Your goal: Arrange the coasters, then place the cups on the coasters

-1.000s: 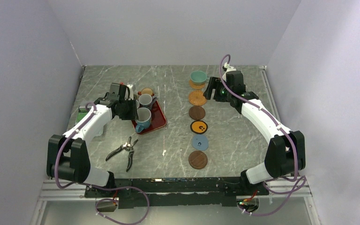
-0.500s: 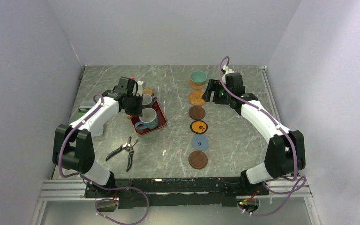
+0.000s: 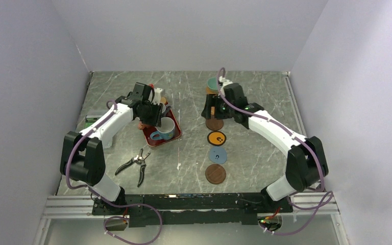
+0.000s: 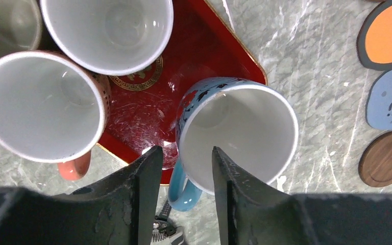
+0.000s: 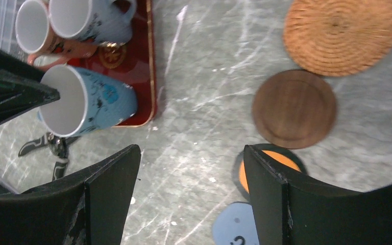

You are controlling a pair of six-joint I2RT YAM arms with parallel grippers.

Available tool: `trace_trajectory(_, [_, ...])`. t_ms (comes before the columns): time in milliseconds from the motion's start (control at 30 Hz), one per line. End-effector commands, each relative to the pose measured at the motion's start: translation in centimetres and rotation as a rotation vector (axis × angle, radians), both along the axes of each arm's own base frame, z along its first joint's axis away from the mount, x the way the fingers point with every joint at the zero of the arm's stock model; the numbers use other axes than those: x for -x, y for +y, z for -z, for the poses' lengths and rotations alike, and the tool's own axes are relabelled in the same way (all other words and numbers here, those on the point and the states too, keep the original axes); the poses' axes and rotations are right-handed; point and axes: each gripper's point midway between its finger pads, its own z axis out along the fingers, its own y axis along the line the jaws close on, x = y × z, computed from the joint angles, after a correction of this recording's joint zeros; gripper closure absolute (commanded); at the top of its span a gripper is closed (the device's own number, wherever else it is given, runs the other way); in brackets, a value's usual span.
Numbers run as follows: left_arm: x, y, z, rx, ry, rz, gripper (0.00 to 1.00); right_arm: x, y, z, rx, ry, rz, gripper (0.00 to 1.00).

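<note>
Change: the right claw point(image 5: 191, 153), beside the far coasters 1 second ago, has swung left across the coaster row point(image 3: 217, 155). The left claw point(image 4: 185, 153) has shifted right, still at the blue cup point(image 4: 235, 132).
Meaning: only 1 cup is seated, the teal cup point(image 3: 214, 82) at the row's far end. The blue cup looks next to lift.
Left claw: fingers parted astride the cup's wall by the handle. It is probably not pinching yet, though contact is hard to read.
Right claw: spread wide, empty.
Blue cup: upright on the red tray point(image 4: 199, 56), at the corner nearest the coasters.
Left wrist only: shows that straddle, which the arm hides from above.
Right wrist only: shows a bare woven coaster point(image 5: 343, 33), which the arm covers from above.
</note>
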Motion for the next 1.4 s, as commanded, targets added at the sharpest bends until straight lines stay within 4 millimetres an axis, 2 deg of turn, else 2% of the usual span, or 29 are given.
trace_trajectory(0, [-1.1, -0.6, -5.0, 0.061, -0.171, 0.0, 0.5, -0.7, 3.4, -2.6, -0.027, -0.068, -0.032, 0.23])
trace_trajectory(100, [-0.9, -0.1, -6.7, 0.084, -0.244, -0.028, 0.4, -0.7, 5.3, -2.6, -0.026, -0.065, -0.066, 0.26])
trace_trajectory(200, [-1.2, 1.5, -8.3, 0.111, -0.317, -0.102, 0.35, -0.4, 7.1, -2.4, -0.011, -0.064, -0.11, 0.29])
trace_trajectory(300, [-1.5, 4.1, -9.9, 0.132, -0.373, -0.206, 0.32, -0.4, 8.6, -2.3, 0.018, -0.068, -0.153, 0.31])
trace_trajectory(467, [-1.4, 8.7, -11.3, 0.072, -0.446, -0.369, 0.31, -0.6, 11.1, -1.2, 0.081, -0.081, -0.268, 0.34])
trace_trajectory(600, [-0.4, 10.1, -12.4, 0.038, -0.512, -0.42, 0.33, -0.4, 13.3, -0.6, 0.15, -0.093, -0.37, 0.37])
trace_trajectory(833, [0.1, 10.0, -13.1, 0.072, -0.54, -0.429, 0.33, -0.9, 15.6, 2.4, 0.245, -0.066, -0.412, 0.42])
trace_trajectory(1033, [0.0, 9.4, -12.8, 0.092, -0.516, -0.412, 0.33, -0.9, 17.1, 3.3, 0.326, -0.082, -0.424, 0.56])
trace_trajectory(1167, [0.1, 9.4, -12.9, 0.091, -0.519, -0.411, 0.33, -1.0, 17.2, 3.2, 0.37, -0.105, -0.408, 0.79])
trace_trajectory(1300, [0.1, 9.5, -13.0, 0.09, -0.521, -0.414, 0.33, -0.7, 16.8, 2.5, 0.374, -0.109, -0.396, 0.98])
trace_trajectory(1367, [0.2, 9.5, -13.0, 0.09, -0.52, -0.414, 0.34, -0.5, 16.6, 1.7, 0.363, -0.105, -0.378, 1.0])
